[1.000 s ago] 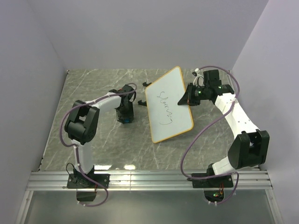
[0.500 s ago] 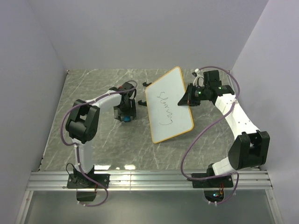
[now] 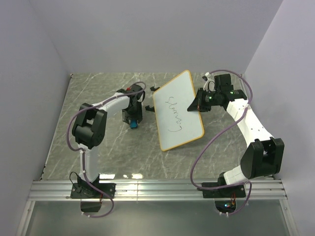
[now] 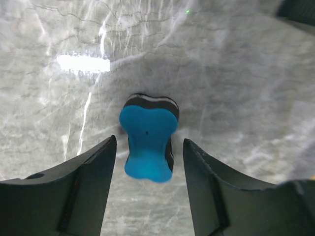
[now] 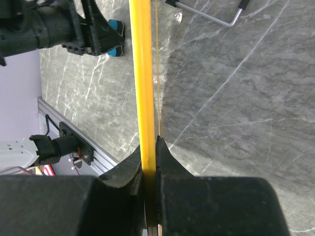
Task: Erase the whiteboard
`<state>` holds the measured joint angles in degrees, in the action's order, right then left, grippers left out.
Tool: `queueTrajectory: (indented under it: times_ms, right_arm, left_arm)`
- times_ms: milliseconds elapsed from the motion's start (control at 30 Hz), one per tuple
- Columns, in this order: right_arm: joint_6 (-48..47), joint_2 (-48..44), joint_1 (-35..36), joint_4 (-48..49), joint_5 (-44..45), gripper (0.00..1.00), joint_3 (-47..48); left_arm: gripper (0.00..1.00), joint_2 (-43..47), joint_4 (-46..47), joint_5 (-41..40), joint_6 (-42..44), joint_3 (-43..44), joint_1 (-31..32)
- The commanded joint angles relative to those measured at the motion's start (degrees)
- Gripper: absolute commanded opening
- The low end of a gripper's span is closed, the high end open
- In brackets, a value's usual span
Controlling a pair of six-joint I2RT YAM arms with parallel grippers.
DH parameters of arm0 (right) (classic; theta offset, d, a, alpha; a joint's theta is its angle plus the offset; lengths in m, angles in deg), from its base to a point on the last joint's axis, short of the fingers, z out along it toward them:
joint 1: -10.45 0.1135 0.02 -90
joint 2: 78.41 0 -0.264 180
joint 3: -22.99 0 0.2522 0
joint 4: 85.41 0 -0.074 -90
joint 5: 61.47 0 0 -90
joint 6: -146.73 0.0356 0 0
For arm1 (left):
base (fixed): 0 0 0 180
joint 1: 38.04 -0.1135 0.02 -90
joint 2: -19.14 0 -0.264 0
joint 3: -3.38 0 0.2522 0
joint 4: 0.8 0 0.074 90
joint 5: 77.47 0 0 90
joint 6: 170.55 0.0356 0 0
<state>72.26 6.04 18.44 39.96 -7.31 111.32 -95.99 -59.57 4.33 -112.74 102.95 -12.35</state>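
Rightward, right gripper (image 5: 150,145) pinches whiteboard (image 3: 180,111) edge — eraser (image 4: 147,142) well apart.

Whiteboard (image 3: 177,110) sits right of centre on the table (image 3: 98,152); its right edge is clamped in the right gripper (image 5: 149,145); eraser (image 3: 133,125) lies flat on the table, left of the whiteboard and apart from it; left gripper (image 4: 148,145) hangs directly above the eraser, one finger either side, neither touching.

Glossy white links (image 3: 251,125), black joints (image 3: 263,156), looping purple cables (image 3: 196,160), dark matte jaws
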Motion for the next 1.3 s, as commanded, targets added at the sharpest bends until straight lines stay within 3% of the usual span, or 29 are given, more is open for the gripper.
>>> queueTrajectory:
  times_ms: [0,167,233,267,367,400,600,733,967,1267]
  right_arm:
    - [-0.41,-0.16,-0.08,-4.58,3.75,0.0,0.67]
    - [-0.5,0.02,0.01,-4.75,4.11,0.0,0.67]
    - [-0.59,0.28,0.01,-4.93,4.28,0.0,0.84]
    - [-0.59,0.28,0.01,-4.93,4.37,0.0,0.85]
    - [-0.59,0.46,0.01,-4.84,4.46,0.0,0.85]
    - [-0.5,0.55,-0.08,-4.84,4.37,0.0,0.76]
    - [0.55,4.76,0.01,-5.89,4.02,0.0,5.4]
    - [2.22,9.15,-0.17,-7.04,3.58,0.0,9.98]
    - [4.68,13.2,-0.17,-4.85,-0.37,0.0,8.14]
    - [9.78,18.65,-0.17,-1.5,-5.03,0.0,7.88]
  left_arm:
    - [0.61,-1.67,0.19,-1.11,1.07,1.21,-0.03]
    - [0.57,-2.38,0.8,-1.29,1.33,0.86,-0.12]
    - [0.44,-2.38,1.07,-1.37,1.25,0.86,-0.2]
    - [0.3,-2.47,0.98,-1.29,1.16,1.21,-0.2]
    - [0.15,-2.38,0.46,-1.28,1.07,1.91,-0.2]
    - [0.0,-2.29,0.19,-1.37,1.07,2.79,-0.2]
    - [0.0,3.15,0.27,6.43,2.47,8.22,1.11]
    - [0.0,6.32,4.92,20.63,4.06,12.02,4.44]
    - [0.0,8.78,17.31,32.61,2.83,7.47,10.42]
    - [0.0,9.75,23.13,37.73,1.07,3.5,14.56]
